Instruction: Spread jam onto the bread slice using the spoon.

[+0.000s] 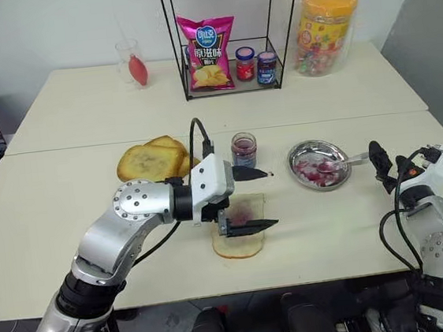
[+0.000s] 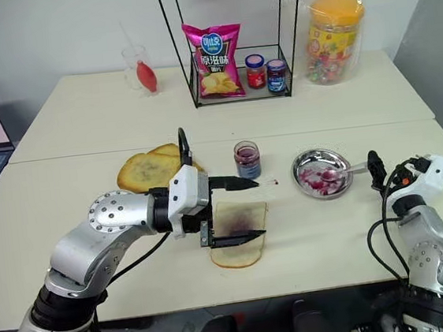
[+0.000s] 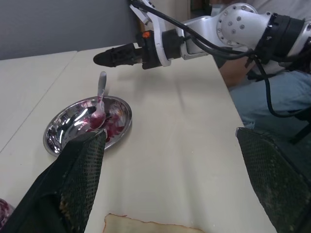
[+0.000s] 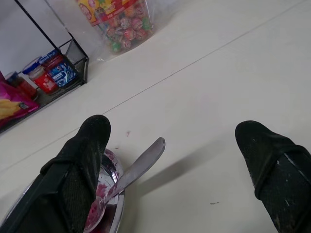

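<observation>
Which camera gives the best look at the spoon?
The left wrist view: the spoon shows whole, its bowl in the metal dish and smeared red. The right wrist view hides its bowl; the eye views show it small.

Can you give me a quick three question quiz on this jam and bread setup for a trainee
1. True or false: the spoon lies with its bowl in the metal dish.
2. Which gripper hovers over the bread slice? A) left B) right
3. What stands just behind the bread slice, beside the toasted slices?

Key
1. True.
2. A: the left gripper, fingers open and holding nothing; the right gripper is open near the spoon's handle.
3. The small glass jar of jam.
</observation>
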You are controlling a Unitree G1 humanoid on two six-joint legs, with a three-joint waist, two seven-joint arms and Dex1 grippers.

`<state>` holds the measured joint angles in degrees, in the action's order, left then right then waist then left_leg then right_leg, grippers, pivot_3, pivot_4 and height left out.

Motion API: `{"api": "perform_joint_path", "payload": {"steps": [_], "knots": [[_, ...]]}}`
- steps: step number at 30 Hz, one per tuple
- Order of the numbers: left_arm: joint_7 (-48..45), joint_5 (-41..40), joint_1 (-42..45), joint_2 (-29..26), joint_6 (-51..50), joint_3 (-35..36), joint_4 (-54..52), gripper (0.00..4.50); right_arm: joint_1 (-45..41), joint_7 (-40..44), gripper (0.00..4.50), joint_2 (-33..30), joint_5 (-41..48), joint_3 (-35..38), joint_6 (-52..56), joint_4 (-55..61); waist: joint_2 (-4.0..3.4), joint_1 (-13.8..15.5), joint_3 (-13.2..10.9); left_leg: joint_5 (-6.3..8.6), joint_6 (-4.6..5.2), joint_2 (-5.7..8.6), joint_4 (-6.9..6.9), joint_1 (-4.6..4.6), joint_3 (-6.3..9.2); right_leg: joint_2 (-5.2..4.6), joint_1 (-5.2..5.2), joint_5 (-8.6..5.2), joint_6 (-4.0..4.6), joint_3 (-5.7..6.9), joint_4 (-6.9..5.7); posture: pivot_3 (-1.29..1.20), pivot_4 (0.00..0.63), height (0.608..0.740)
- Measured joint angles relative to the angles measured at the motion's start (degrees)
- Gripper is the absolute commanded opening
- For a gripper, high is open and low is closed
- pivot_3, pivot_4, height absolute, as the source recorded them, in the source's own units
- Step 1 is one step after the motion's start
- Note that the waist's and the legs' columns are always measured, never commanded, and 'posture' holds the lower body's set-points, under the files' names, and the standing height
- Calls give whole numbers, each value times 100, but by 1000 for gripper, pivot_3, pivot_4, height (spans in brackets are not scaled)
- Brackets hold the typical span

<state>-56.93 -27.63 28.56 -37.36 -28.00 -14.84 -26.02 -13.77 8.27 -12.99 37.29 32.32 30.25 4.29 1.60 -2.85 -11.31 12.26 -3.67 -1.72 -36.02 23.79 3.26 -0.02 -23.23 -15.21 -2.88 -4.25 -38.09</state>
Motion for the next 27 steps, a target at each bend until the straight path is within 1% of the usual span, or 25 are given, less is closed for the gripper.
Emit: {"api": "perform_joint_path", "payload": {"steps": [4, 7, 11, 15, 18, 20, 22, 24, 25, 26, 27], "knots": [[2, 101, -142, 54, 7, -75, -54, 4455, -375, 53, 4500, 6, 253, 16, 50, -623, -8, -8, 2, -1, 1, 0, 0, -1, 0, 0, 0, 0, 0, 0, -4, 0, 150, 740], [1, 175, -229, 60, 65, -76, -55, 4455, -496, 140, 4500, 3, 433, 16, 123, -888, -9, -8, 2, -1, 1, 0, 0, 0, 1, 0, 0, 1, 2, 1, -4, 0, 150, 740], [-11, 264, -292, 58, 151, -75, -54, 4455, -701, 225, 4500, -31, 481, 29, 100, -1353, -9, -10, 2, -1, 1, 1, -2, 0, 0, -1, 0, 2, 2, -1, -4, 0, 150, 740], [-45, 303, -309, 56, 217, -75, -47, 4455, -847, 304, 4500, -75, 579, 65, 96, -1580, -10, -12, 3, -1, 2, 1, -2, -1, 1, 0, 0, 2, 2, 0, -6, 0, 150, 740], [-74, 329, -308, 56, 221, -75, -36, 4500, -890, 311, 4021, -79, 688, 131, 90, -1663, -10, -14, 3, -1, 2, 1, -2, 0, 0, 0, 0, 3, 3, -1, -6, 0, 150, 740], [-80, 354, -307, 57, 223, -75, -28, 4500, -925, 306, 3546, -77, 814, 198, 114, -1724, -10, -15, 3, -1, 2, 1, -2, 0, 0, 0, 0, 3, 3, -1, -6, 0, 150, 740], [-80, 376, -302, 62, 223, -75, -17, 4500, -971, 307, 2965, -80, 916, 243, 146, -1768, -10, -17, 3, -1, 2, 1, -2, -1, 0, 0, 0, 5, 6, -1, -8, 0, 150, 740], [-68, 390, -299, 73, 223, -75, -14, 4500, -991, 320, 2576, -95, 979, 253, 152, -1834, -11, -20, 3, -1, 2, 1, -3, -1, 0, 0, 0, 5, 6, 0, -8, 0, 150, 740], [-61, 393, -298, 79, 223, -75, -14, 4500, -991, 339, 2262, -101, 1018, 257, 153, -1866, -11, -22, 3, -2, 2, 1, -3, -1, 0, 0, 0, 5, 6, 0, -8, 0, 150, 740], [-53, 397, -297, 87, 223, -75, -14, 4500, -991, 354, 2116, -108, 1073, 261, 159, -1892, -11, -23, 3, -1, 2, 1, -3, -1, 0, 0, 0, 6, 7, -1, -8, 0, 150, 740], [-45, 399, -296, 94, 222, -75, -14, 4500, -991, 365, 1861, -110, 1115, 262, 171, -1906, -11, -23, 3, -2, 2, 1, -3, -1, 0, 0, 0, 7, 9, -1, -8, 0, 150, 740]]}}
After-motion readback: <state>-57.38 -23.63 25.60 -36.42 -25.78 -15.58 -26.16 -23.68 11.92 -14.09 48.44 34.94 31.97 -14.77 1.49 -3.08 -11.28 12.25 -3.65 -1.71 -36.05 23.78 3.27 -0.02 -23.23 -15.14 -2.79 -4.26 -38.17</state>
